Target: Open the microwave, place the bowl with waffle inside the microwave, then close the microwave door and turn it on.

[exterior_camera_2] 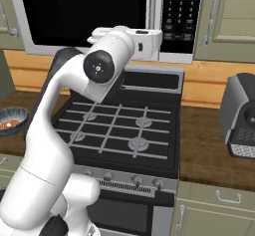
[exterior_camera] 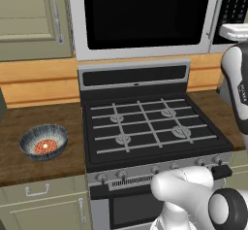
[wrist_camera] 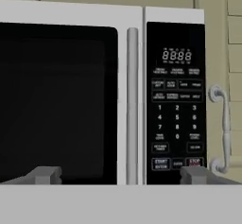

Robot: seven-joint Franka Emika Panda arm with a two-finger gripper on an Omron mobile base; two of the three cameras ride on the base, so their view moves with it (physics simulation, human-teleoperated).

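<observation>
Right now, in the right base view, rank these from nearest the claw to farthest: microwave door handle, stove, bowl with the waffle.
1. Microwave door handle: directly ahead of the open claw, up high.
2. Stove: below the claw.
3. Bowl with the waffle: far left on the counter.

A wooden counter (exterior_camera: 53,161) runs either side of the black stove (exterior_camera: 145,127). On its left stretch sits the bowl (exterior_camera: 43,140), upright, with the waffle (exterior_camera: 45,146) lying flat inside it. On the right stretch (exterior_camera_2: 209,150), a dark grey appliance (exterior_camera_2: 240,114) stands near the wall, well apart from the bowl
</observation>
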